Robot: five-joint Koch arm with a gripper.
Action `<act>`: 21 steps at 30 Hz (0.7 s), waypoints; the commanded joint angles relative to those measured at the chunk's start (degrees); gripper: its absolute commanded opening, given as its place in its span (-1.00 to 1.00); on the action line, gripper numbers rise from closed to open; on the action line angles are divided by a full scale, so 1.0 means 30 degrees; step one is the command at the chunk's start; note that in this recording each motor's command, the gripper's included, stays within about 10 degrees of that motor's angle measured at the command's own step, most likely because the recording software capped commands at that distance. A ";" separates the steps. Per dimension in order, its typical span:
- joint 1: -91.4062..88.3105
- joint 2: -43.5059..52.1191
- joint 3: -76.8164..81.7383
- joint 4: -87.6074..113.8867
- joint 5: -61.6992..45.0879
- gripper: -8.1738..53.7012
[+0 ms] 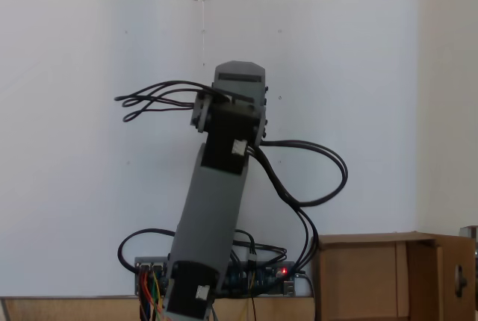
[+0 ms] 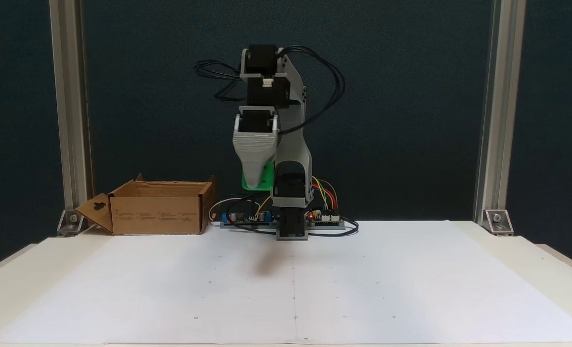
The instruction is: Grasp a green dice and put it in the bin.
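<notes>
A: Where do we see the cube?

B: High above the tabletop, green and peeking out behind the pale tip of the tool, which points down.

A: Is the tool clamped on it?

B: We think so; the cube sits pressed against the front finger and hangs clear of the white paper.

A: And the box?

B: It stands open on the tabletop, left of the arm's base in that fixed view, well apart from the cube.
</notes>
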 commanded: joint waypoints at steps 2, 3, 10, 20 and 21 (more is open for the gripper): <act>0.1201 0.1084 -0.2227 0.1143 0.1084 -0.35; 0.1523 0.1084 -0.2900 0.1699 0.1084 -0.35; 0.5098 0.1143 -0.5479 0.3340 0.0937 -0.35; 1.6787 0.1289 -0.5771 0.3340 -0.0703 -0.35; 1.7725 0.1406 -0.5771 0.3340 -0.0820 -0.35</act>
